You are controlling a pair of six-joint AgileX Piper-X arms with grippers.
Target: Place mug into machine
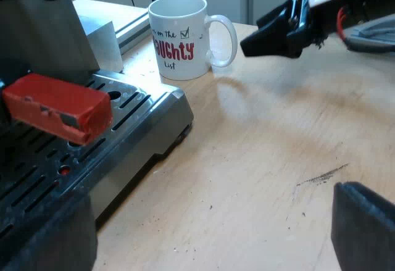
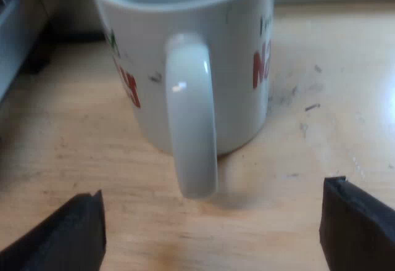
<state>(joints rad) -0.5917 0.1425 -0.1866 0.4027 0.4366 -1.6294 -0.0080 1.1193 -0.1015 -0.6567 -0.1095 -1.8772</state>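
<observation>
The step in hand is the reach for the mug [image 1: 182, 36] — nothing is grasped yet. The white mug, printed in red and green, stands upright on the wooden table [image 1: 259, 160] just beside the espresso machine [image 1: 37, 30], off the far corner of its drip tray [image 1: 133, 107]. The right gripper [image 2: 210, 221] hangs low at the mug's handle [image 2: 191, 116] with its fingers [image 2: 68, 228] spread wide; the handle points into the gap between them but is not yet inside it. The left gripper [image 1: 203, 221] is released too and holds nothing, near the tray where the holder's red handle end [image 1: 58, 107] juts out. Next, I judge, the right arm must ease forward until its fingers flank the handle, close firmly, then lift and set the mug on the tray's grate under the holder — keeping clear of that red end.
</observation>
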